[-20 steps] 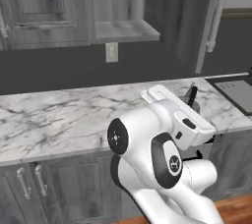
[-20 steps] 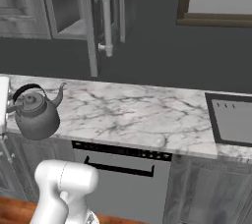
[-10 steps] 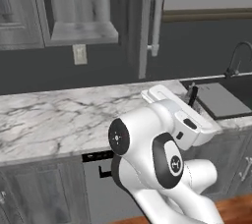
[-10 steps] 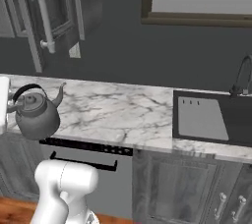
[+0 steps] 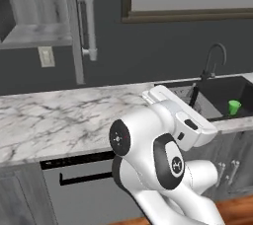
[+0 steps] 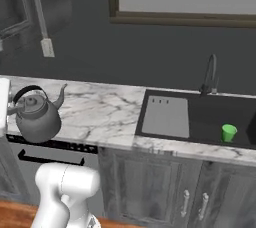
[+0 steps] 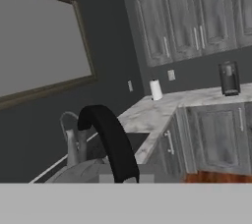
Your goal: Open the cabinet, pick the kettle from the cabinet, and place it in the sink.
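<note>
Kettle (image 6: 36,119) aloft over surface (image 6: 107,117), hung by its arched handle (image 7: 110,142) from the shut claw.
Rigid metal, likely moderate weight, smooth and apt to swing; the thin handle's crown is the sound hold. Sink (image 6: 210,117) lies well off to the claw's side, green cup (image 6: 228,133) inside it.

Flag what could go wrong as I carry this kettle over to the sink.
1. The pincer grips only the kettle's thin arched handle, so the body may swing or slip as the base drives.
2. A green cup stands in the sink; the kettle could land on it or tip it.
3. The curved faucet rises behind the basin; a high approach may clip it.
</note>
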Motion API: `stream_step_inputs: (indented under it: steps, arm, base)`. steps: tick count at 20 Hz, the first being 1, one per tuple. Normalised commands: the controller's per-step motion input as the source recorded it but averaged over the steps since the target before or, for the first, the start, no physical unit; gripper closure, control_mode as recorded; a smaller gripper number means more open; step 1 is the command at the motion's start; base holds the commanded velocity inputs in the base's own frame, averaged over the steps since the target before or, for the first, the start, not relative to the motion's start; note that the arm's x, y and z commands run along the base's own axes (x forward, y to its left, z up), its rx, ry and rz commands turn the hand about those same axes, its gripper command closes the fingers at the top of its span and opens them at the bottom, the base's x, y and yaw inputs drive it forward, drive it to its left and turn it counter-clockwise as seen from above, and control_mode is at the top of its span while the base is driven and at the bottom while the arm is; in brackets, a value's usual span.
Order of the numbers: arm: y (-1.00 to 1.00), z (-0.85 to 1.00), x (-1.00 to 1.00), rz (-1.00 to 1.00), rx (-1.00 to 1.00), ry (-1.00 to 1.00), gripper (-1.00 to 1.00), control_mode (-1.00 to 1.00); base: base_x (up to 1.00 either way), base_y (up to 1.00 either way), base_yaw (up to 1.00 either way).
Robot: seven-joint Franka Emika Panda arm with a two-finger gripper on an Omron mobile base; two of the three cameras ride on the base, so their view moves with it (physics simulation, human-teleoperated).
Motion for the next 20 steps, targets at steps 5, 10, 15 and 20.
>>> stream_step_inputs:
  steps: [5, 10, 15, 20]
  arm:
    - [0.00, 0.00, 0.00, 0.00, 0.00, 0.00, 1.00, 1.00]
    - [0.00, 0.00, 0.00, 0.00, 0.00, 0.00, 1.00, 1.00]
    - [0.00, 0.00, 0.00, 0.00, 0.00, 0.00, 1.00, 1.00]
    - [0.00, 0.00, 0.00, 0.00, 0.00, 0.00, 1.00, 1.00]
  base:
    - [0.08, -0.69, 0.00]
    - [0.11, -0.67, 0.00]
    - [0.17, -0.64, 0.00]
    - [0.19, -0.63, 0.00]
